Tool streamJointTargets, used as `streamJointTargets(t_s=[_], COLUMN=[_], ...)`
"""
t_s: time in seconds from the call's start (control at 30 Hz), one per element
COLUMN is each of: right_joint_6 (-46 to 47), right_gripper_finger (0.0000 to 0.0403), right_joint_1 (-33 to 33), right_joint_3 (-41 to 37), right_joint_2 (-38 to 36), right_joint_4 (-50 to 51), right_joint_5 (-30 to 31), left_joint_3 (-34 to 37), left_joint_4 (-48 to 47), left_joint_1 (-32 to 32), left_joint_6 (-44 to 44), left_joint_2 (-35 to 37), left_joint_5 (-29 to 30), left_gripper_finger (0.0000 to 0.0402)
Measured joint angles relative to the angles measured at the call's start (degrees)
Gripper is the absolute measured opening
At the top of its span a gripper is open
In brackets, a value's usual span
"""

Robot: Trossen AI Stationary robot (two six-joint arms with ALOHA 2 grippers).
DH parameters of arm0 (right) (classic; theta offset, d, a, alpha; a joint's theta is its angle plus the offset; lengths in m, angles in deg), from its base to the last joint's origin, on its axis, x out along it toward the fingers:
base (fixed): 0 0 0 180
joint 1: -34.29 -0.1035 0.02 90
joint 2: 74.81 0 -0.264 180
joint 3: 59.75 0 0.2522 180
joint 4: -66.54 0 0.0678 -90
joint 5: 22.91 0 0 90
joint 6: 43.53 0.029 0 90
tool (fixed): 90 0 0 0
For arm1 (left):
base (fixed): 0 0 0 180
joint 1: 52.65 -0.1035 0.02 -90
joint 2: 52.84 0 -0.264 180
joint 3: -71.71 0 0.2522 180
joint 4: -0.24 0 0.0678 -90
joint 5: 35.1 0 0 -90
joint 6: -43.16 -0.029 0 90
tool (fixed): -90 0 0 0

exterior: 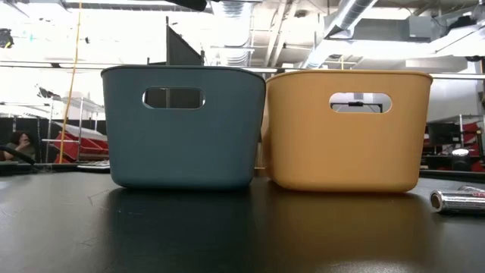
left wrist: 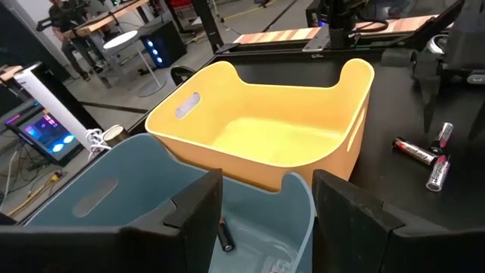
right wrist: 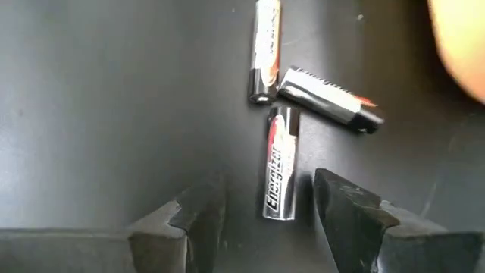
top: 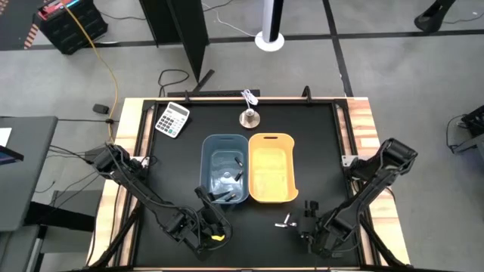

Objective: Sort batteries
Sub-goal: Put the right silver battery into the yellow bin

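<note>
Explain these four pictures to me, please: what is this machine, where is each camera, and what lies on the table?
It is a robot with two dark arms at a black table. One picture looks straight down, one looks level across the table, and one camera sits on each wrist. In the middle stand a blue bin and a yellow bin. The blue bin has a few batteries in it; the yellow bin looks empty. Three batteries lie loose on the table. The right tool is open, with one battery between its fingers. The left tool is open over the blue bin, holding nothing. A calculator lies at the far edge.
</note>
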Motion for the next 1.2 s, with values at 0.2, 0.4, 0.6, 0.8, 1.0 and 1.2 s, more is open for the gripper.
streamJointTargets(t_s=[0.2,0.4,0.6,0.8,1.0,1.2], right_joint_6=[0.46,0.94,1.3,1.29,3.17,6.8], right_gripper_finger=[0.0215,0.0171,0.0096,0.0043,0.0023,0.002], right_joint_1=[0.45,0.79,0.85,0.85,-0.56,-2.12], right_joint_3=[1.2,2.27,2.24,2.24,2.2,1.95], right_joint_2=[3.48,5.27,5.3,5.3,5.32,3.38], right_joint_4=[0.15,2.15,2.31,2.43,2.63,5.04], right_joint_5=[-0.42,-0.38,-0.69,-1.33,-1.1,-0.17], left_joint_3=[0.0,0.0,0.0,0.0,0.0,0.0], left_joint_4=[0.02,0.05,0.07,0.09,0.11,0.11], left_joint_1=[-0.02,-0.02,-0.02,-0.02,-0.02,-0.02], left_joint_6=[-0.02,0.0,-0.02,0.02,-0.2,-0.24], left_joint_2=[0.0,0.0,0.0,0.0,0.0,0.0], left_joint_5=[0.0,0.0,0.0,0.0,0.0,0.0], left_gripper_finger=[0.0199,0.0199,0.0199,0.0199,0.0199,0.0199])
